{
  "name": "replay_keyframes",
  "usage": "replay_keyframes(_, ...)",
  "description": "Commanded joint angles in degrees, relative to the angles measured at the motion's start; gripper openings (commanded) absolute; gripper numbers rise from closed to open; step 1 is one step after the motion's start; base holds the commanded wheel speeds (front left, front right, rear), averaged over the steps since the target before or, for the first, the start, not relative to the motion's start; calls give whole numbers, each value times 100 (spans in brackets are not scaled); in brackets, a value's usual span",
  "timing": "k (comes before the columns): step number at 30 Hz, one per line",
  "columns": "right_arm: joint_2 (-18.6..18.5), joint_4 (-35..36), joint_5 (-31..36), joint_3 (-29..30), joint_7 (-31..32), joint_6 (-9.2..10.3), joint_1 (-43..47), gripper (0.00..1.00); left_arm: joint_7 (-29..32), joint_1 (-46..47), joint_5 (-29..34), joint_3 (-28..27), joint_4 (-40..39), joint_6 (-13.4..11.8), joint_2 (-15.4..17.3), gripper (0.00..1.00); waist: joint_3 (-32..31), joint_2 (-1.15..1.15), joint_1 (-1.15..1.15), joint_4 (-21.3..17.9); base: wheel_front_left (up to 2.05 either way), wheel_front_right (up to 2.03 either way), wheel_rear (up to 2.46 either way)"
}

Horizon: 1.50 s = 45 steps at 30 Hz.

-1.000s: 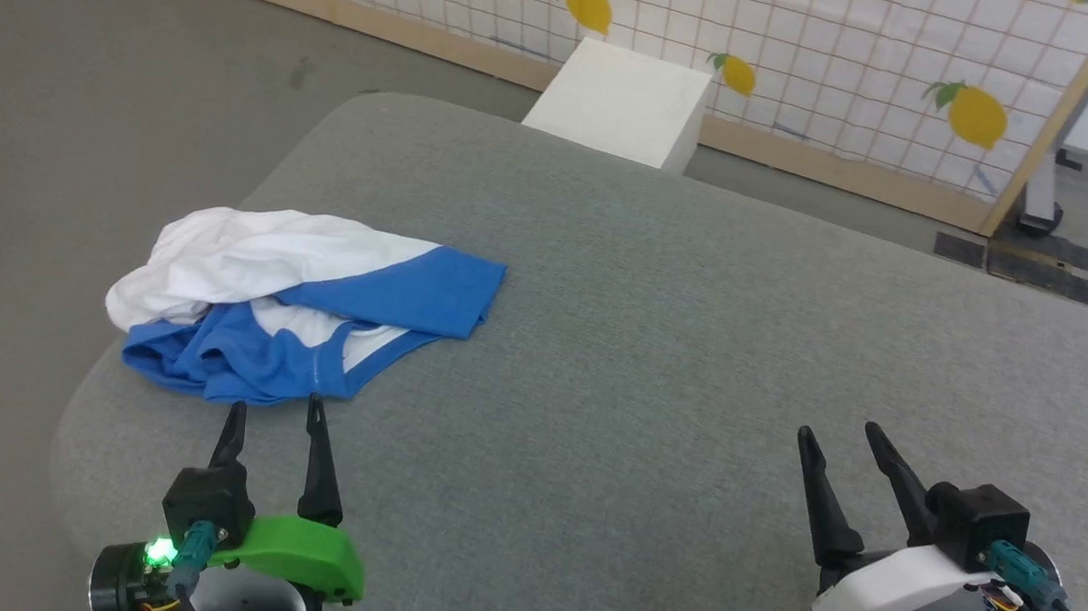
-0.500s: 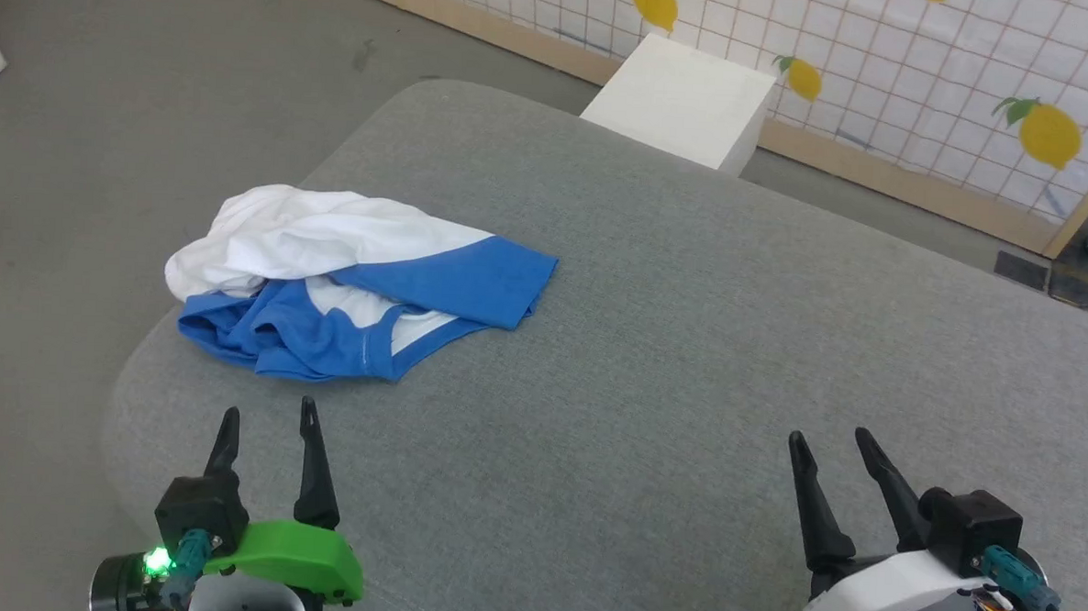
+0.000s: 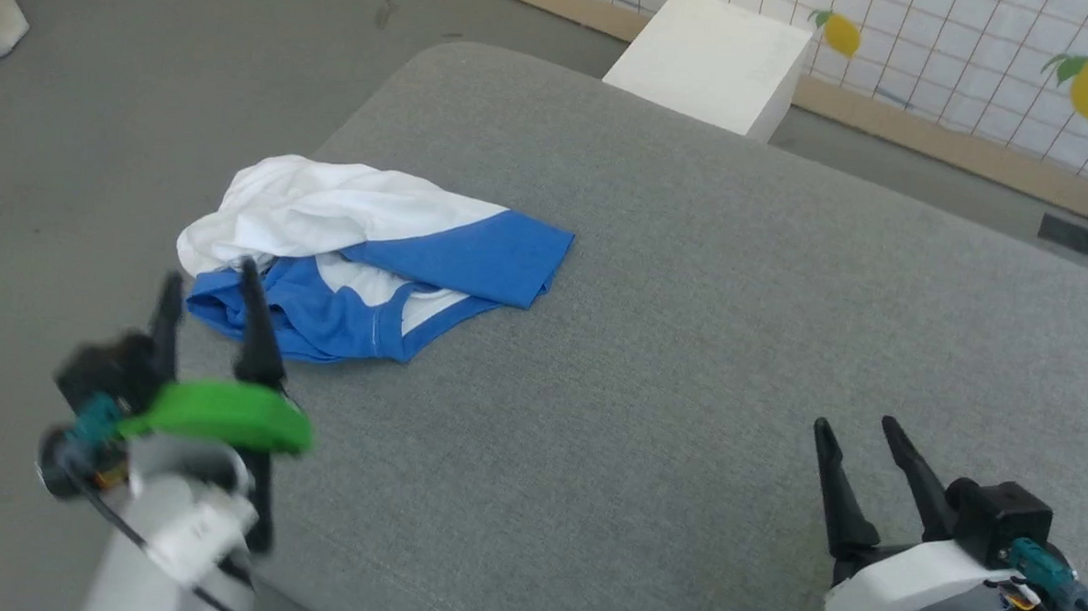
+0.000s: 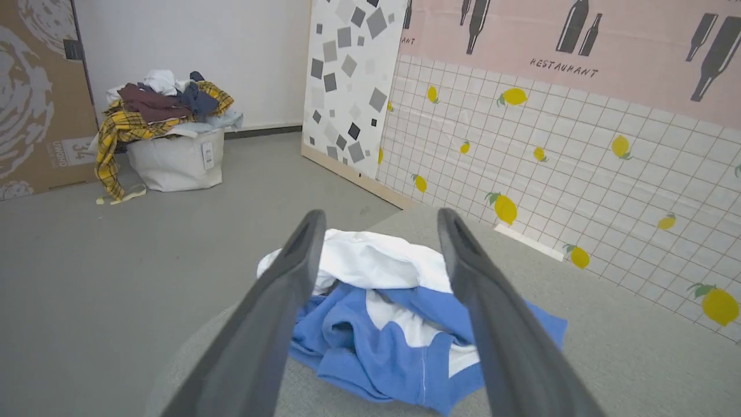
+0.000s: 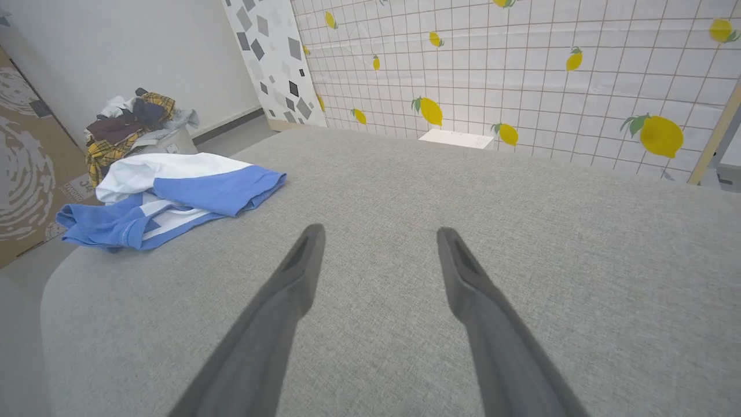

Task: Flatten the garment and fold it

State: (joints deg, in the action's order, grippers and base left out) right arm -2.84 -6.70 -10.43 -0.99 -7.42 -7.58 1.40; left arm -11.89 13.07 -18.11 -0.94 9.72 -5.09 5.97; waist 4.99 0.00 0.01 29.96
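Just beyond left hand (image 3: 212, 273), crumpled garment (image 3: 372, 243)

White-and-blue garment (image 3: 372, 252), grey surface (image 3: 689, 349), lemon-printed white grid screen (image 3: 978, 49)

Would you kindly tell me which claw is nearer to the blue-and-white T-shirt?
Left. The left claw hovers open at the near blue edge of the T-shirt; the right claw is open well off to its right, above the grey cushion.

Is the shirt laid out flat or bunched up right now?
Bunched up. The shirt lies in a crumpled heap on the grey cushion, blue parts folded over the white.
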Motion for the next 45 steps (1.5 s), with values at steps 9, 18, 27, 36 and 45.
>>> replay_keyframes(9,-172,844,320,588,493,8,87,100,986,1857,-879,-504,1198,126,682,100,1207,0,-1,-464,0,0,0)
replay_keyframes(18,-634,1755,135,1702,845,9,393,100,2783,2877,-1424,-555,2349,-347,960,100,2375,0,-1,-727,0,0,0)
replay_keyframes(27,-795,2356,-38,2196,1042,9,679,100,4437,3303,-1529,-285,3305,-755,945,100,2887,0,-1,-732,0,0,0)
replay_keyframes(36,-806,2486,-66,2282,1095,9,777,100,4707,3123,-1822,-302,3432,-634,665,0,2937,0,-1,-690,0,0,0)
replay_keyframes(45,-705,2136,-35,1967,989,9,660,100,1723,3411,-1735,-879,2879,-129,909,0,2338,0,-1,-661,0,0,0)
